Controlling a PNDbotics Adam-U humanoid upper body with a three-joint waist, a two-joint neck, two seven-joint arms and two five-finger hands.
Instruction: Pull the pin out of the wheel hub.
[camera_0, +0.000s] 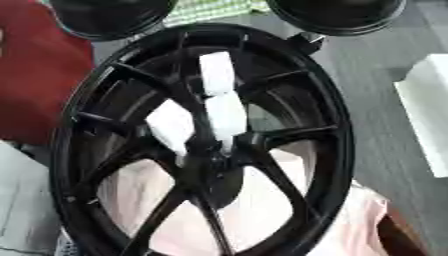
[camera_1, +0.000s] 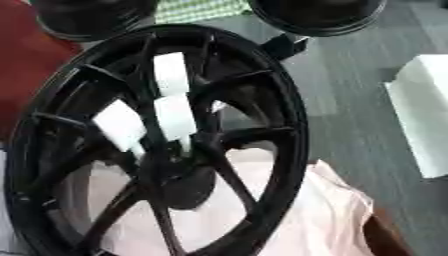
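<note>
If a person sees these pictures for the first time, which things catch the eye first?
The large black spoked wheel rim fills most of the view, standing tilted over a pale pink cloth. Three white block-shaped pieces stand out near its hub, between the spokes. A white box lies at the right edge on the grey floor; neither robot hand shows.

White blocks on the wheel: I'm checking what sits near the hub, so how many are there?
3 white blocks: one upper on the wheel, one directly below it reaching toward the hub, one to its left. More may hide behind spokes.
</note>
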